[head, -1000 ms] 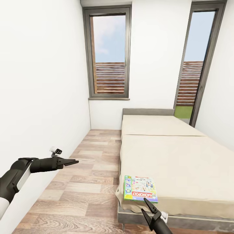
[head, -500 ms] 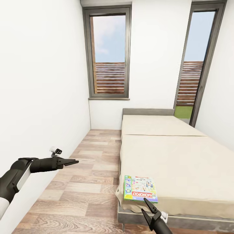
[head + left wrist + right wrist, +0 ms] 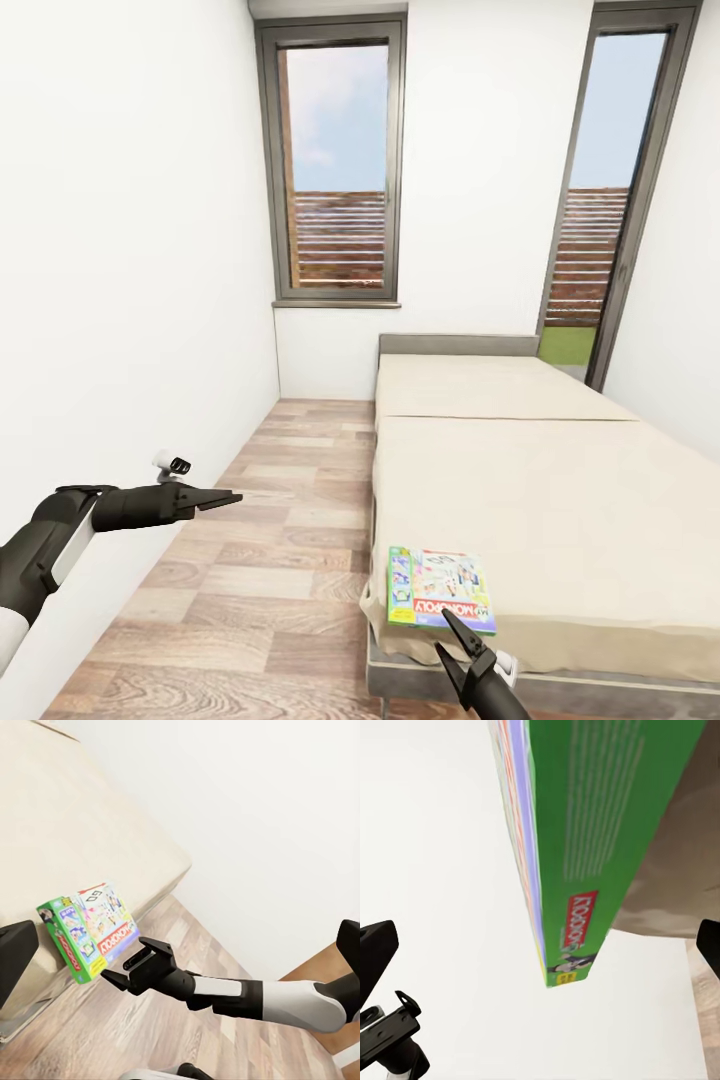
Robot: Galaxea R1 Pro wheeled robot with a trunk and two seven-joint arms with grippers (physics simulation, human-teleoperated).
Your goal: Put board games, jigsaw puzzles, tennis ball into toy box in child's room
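Observation:
A board game (image 3: 440, 588), the white-green box with a red MONOPOLY band, lies flat on the near left corner of the bed (image 3: 520, 470). In the head view my right gripper (image 3: 442, 632) stands open just in front of the box's near edge, not touching it. The right wrist view looks along the box's green side (image 3: 592, 832) from close up. The left wrist view takes in the box (image 3: 90, 926) and the open right gripper (image 3: 124, 960) beside it. My left gripper (image 3: 232, 495) hangs open over the floor to the left, empty.
A wood-plank floor (image 3: 270, 560) strip runs between the white left wall (image 3: 120, 300) and the bed. A tall window (image 3: 338, 170) and a glass door (image 3: 600, 200) stand in the far wall. The cream mattress stretches away to the right.
The whole picture has shifted slightly, so the camera moved. The board game now shows a bit lower and closer to my right gripper. Both arms keep their poses.

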